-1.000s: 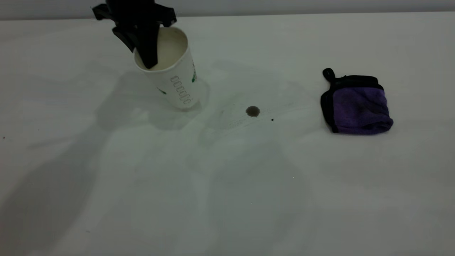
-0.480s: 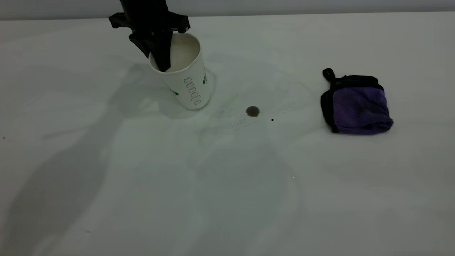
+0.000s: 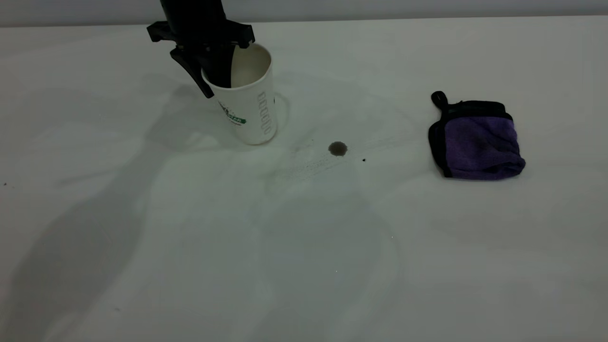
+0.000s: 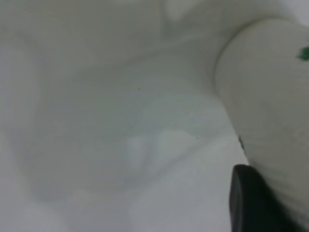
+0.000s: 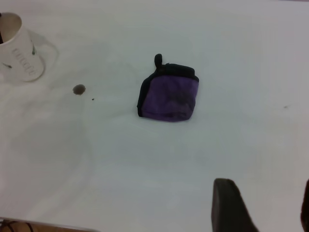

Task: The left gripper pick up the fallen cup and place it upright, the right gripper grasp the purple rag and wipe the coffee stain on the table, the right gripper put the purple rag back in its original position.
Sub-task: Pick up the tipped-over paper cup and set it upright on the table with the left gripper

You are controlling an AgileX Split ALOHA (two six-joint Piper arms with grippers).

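Jaws: left gripper (image 3: 212, 76) straddles cup (image 3: 249, 102) rim, opening | cup upright, empty | right spread

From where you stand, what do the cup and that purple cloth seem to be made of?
The cup looks like paper: matte white wall with a raised dotted pattern, printed green band, cream inside. The purple rag looks like soft fuzzy cloth, maybe microfibre, with black stitched edging and a corner loop. The left tool, releasing the cup's rim, looks like hard black plastic, though I can't be sure.
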